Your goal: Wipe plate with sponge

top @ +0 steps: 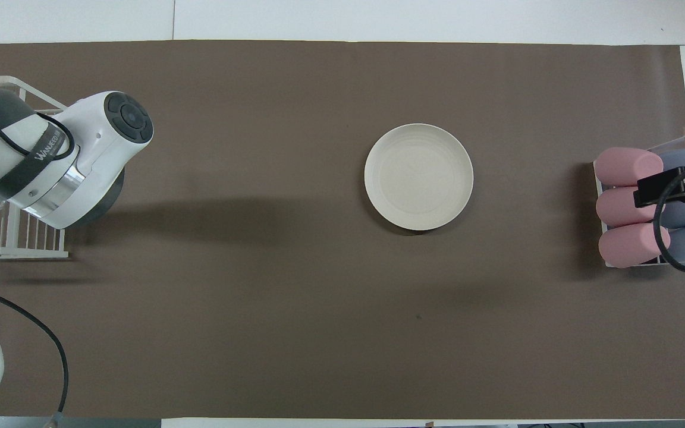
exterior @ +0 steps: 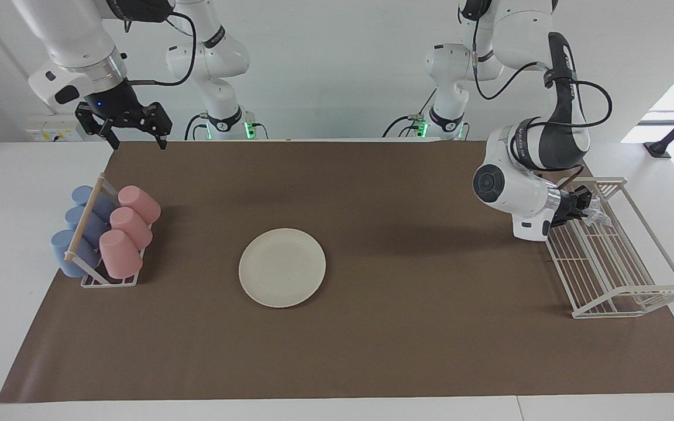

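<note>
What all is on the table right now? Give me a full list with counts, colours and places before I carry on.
Round cream-white dinner plate: one, cream-white, on the brown mat near the table's middle, nothing on it.
Silvery-white wrinkly mesh sponge: one, silvery, at the left gripper's tips over the wire rack.
White wire rack: one, white, at the left arm's end of the table.
Pink cups: three, pink, lying in the small cup holder at the right arm's end.
Blue cups: three, blue, in the same holder beside the pink ones.
Brown mat: one, brown, covering most of the table.
Left gripper: one, black, at the sponge over the wire rack.
Right gripper: one, black, open, raised over the cup holder, waiting.
</note>
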